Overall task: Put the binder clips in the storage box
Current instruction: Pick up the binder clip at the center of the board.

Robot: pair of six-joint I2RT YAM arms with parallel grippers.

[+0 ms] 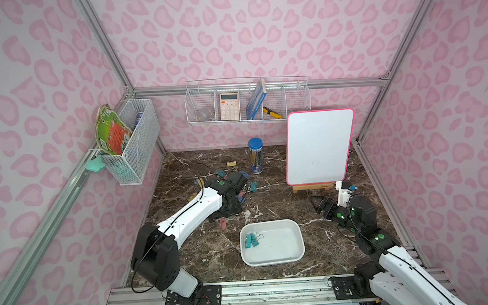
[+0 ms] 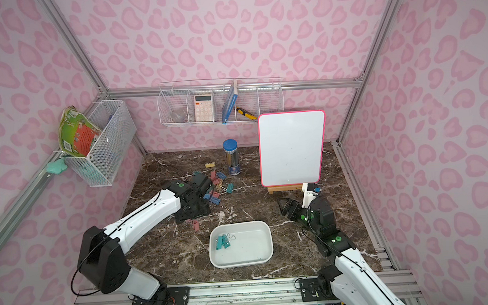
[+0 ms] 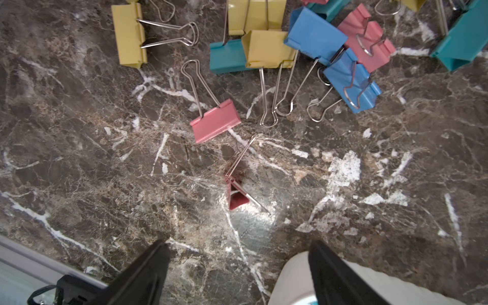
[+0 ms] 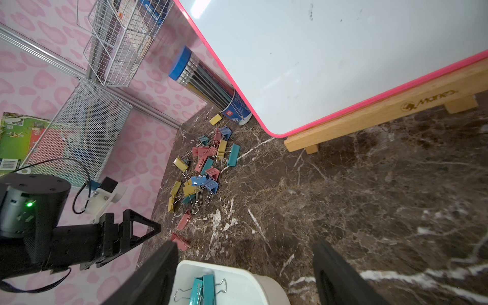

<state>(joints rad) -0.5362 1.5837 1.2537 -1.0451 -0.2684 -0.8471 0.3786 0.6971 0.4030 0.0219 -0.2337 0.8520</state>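
The box (image 1: 282,244) sits on the marble table (image 1: 323,258) toward the near edge, roughly midway between the two arms. Teal clips (image 1: 251,241) lie packed together at its left end, their wire handles sticking out toward the middle.

The other clips (image 2: 214,186) are in a loose heap farther back and to the left of the box, just in front of the pencil tube (image 2: 231,156). Pink, yellow, blue and teal ones lie over each other with handles tangled. One yellow clip (image 2: 209,165) lies by itself at the far side of the heap, left of the tube.

The left arm reaches in over the near side of that heap and hides part of it from above. The left claw (image 3: 239,245) points down at the table, jaws spread wide with nothing between them. On the marble below it a pink clip (image 3: 236,196) stands on its edge, apart from both fingers. From above, that clip shows just on the near side of the claw, between the heap and the box's far left corner. A second pink clip (image 3: 215,121) lies flat between it and the heap.

The right claw (image 4: 244,245) hangs low over the table to the right of the box. It is just in front of the wooden easel (image 1: 313,187) that carries the whiteboard (image 1: 320,146). It is turned left toward the box and the heap, jaws wide as well, holding nothing.
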